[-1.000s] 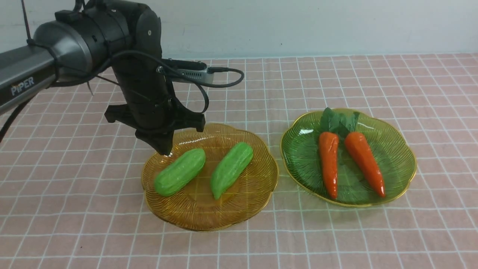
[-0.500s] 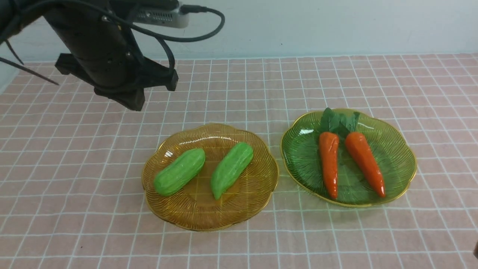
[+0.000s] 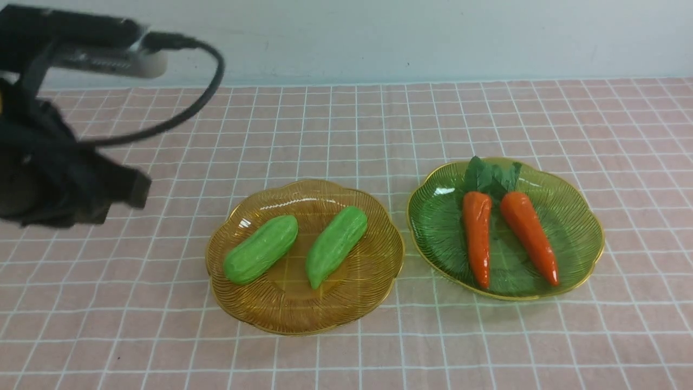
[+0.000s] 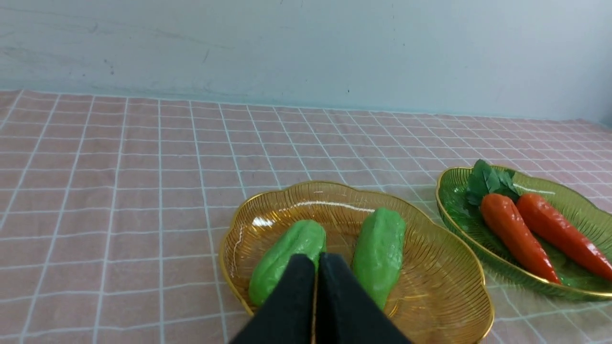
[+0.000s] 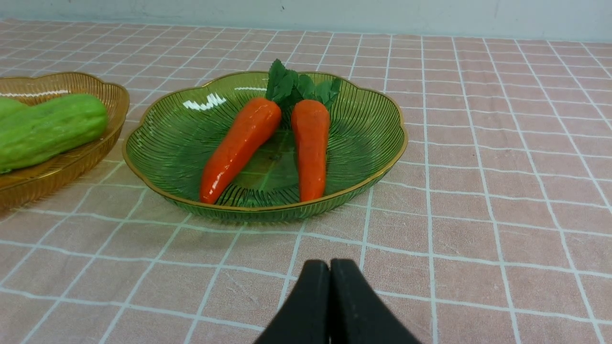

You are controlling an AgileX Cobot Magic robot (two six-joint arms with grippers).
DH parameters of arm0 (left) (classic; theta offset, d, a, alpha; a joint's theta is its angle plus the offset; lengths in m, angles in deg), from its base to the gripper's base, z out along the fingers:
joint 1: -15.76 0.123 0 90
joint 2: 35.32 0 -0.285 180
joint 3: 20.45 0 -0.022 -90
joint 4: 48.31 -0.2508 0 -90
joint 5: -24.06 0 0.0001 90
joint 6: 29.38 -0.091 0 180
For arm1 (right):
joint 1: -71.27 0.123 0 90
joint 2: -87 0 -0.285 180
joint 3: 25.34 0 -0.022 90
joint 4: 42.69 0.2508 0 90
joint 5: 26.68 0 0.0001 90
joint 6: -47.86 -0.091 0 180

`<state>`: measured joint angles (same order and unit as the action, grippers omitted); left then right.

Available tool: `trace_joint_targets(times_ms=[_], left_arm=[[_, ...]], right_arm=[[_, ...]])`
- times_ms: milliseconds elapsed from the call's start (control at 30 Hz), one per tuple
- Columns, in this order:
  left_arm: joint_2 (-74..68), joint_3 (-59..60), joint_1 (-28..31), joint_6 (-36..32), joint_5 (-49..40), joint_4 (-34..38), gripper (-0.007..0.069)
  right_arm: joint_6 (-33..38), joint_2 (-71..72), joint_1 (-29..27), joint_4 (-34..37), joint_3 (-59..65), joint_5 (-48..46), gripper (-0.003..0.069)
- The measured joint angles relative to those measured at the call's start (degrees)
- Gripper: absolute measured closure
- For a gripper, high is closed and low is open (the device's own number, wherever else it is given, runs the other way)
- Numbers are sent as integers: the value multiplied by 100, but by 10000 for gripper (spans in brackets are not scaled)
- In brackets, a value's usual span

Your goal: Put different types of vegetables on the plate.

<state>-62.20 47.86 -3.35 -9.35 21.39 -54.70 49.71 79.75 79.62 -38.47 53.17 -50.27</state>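
Hanging off to the left with jaws pressed together and empty, the left gripper [image 4: 316,306] is sitting clear of the amber plate [image 3: 373,281], where both gourds [image 3: 261,249] are lying side by side. Further right, both carrots [image 3: 476,238] are lying on the green plate [image 3: 579,254]; the right gripper [image 5: 330,306], also closed and empty, is waiting near it. Sorting is looking finished, so the next move is probably just parking the arms.

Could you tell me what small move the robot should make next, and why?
Probably just ease the left end effector back to rest and stop. Both gourds lie on the amber plate and both carrots on the green plate, each kind sorted. Both end effectors, the right included, are shut and empty, clear of the plates.
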Motion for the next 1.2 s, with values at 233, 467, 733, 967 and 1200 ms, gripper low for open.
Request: trace_joint_targets(times_ms=[233,467,733,967,1200], left_arm=[[129,124,0,-500,-400,-7,627],[1063,147,727,-1588,-1792,364,627],[1704,541,1621,-2448,-2149,969,627],[1967,1026,1647,-2454,-2037,1011,627],[1980,1032,1679,-2454,-2013,1011,627]], right_arm=[[0,0,0,0,0,0,674],[0,0,0,0,0,0,674],[-42,0,0,0,0,0,674],[-65,0,0,0,1,17,674],[-65,0,0,0,6,22,674]])
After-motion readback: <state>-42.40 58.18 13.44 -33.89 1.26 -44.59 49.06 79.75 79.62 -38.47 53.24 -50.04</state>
